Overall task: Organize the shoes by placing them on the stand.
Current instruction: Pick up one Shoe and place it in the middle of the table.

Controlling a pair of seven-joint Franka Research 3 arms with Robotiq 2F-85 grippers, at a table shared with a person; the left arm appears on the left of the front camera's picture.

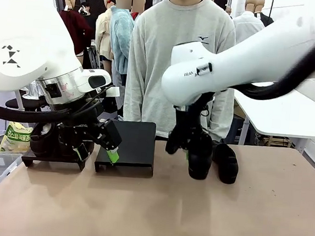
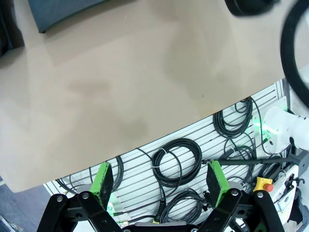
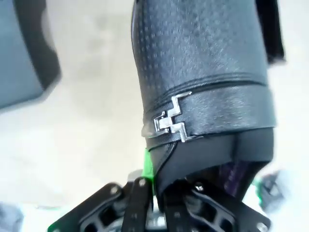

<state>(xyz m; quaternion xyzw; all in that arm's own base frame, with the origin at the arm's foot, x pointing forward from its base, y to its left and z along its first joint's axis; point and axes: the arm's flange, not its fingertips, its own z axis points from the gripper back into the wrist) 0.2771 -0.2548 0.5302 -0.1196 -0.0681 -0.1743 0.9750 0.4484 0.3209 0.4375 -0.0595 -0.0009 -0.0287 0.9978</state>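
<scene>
Right wrist view shows your right gripper [image 3: 200, 186] clamped on the heel end of a black shoe [image 3: 203, 72], hanging toe-down just beside a second shoe [image 1: 226, 162] on the table [image 1: 193, 215], right of the stand [image 1: 136, 144]. Your left gripper [image 2: 159, 181] stands wide open, empty.

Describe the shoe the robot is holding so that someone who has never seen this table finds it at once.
On the brown table, look right of the black stand in the middle, where two black shoes are side by side. The held shoe is the one nearer the stand. Unlike the other shoe, it is clamped in the right gripper; it bears a silver zigzag clasp.
</scene>
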